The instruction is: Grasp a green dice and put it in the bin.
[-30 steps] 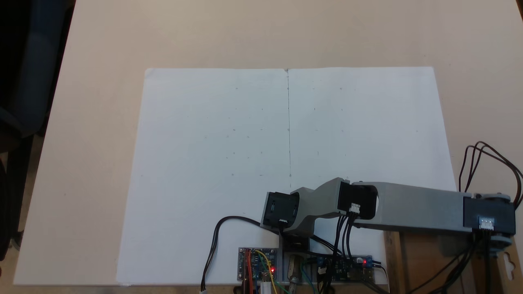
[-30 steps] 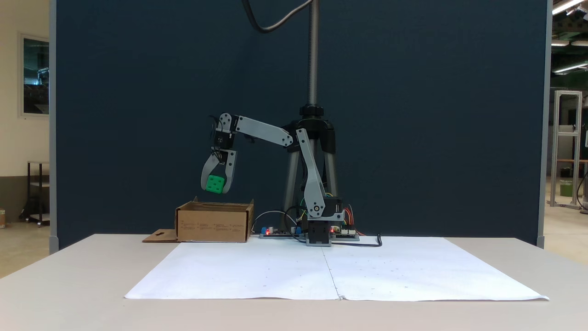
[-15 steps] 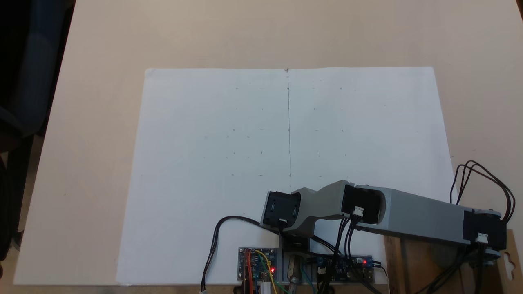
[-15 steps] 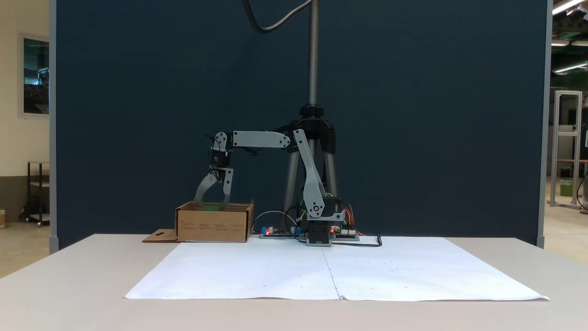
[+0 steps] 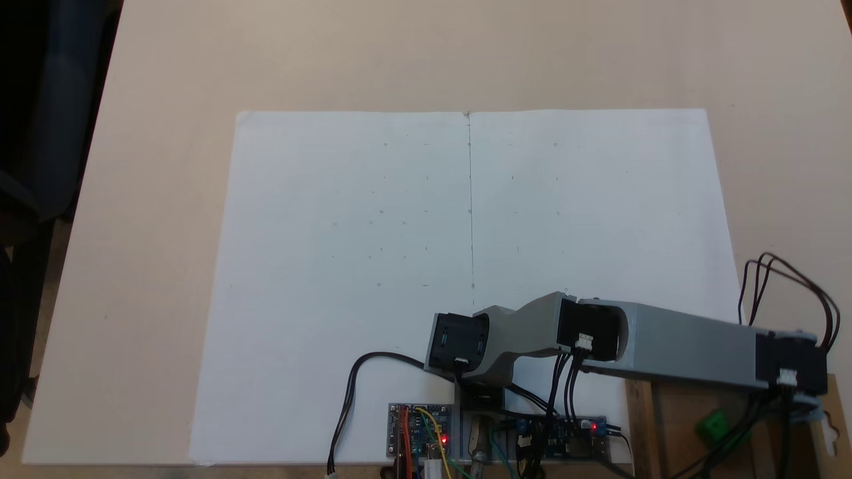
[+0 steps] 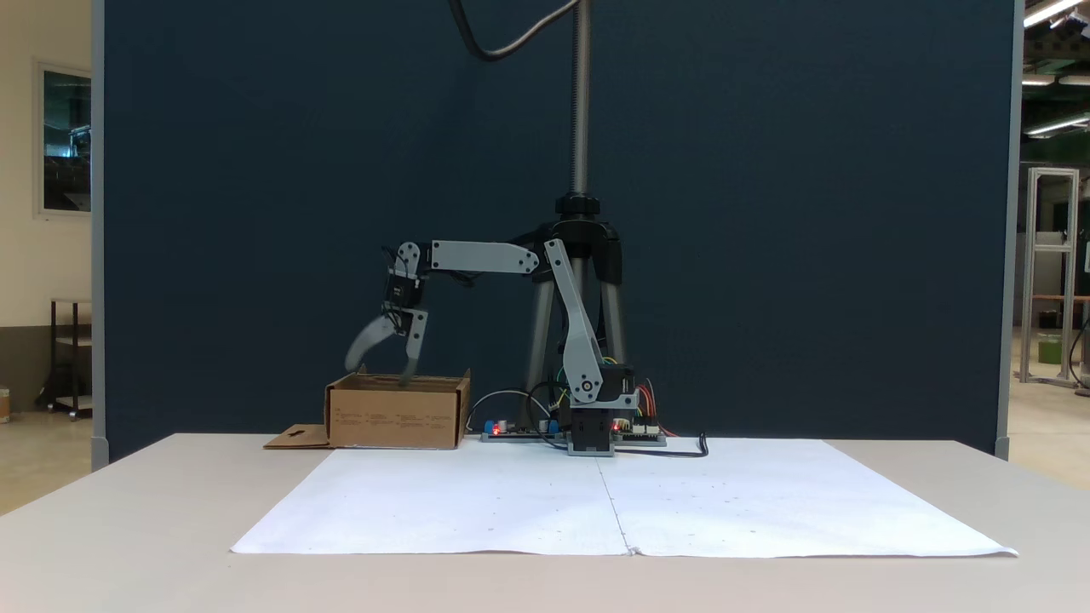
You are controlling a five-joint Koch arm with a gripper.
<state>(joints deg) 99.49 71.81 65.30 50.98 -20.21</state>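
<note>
Dice [image 5: 713, 426] lies in the bin [image 6: 397, 415], below the hand [image 6: 379, 368], whose jaws are spread and empty. Judged light, rigid, smooth; grip two opposite flat faces.

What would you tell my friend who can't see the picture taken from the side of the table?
A grey robot arm hangs its open gripper just above a low brown cardboard box standing on a beige table. Nothing is held between the spread jaws. A large white paper sheet covers the table in front, against a dark blue wall.
</note>
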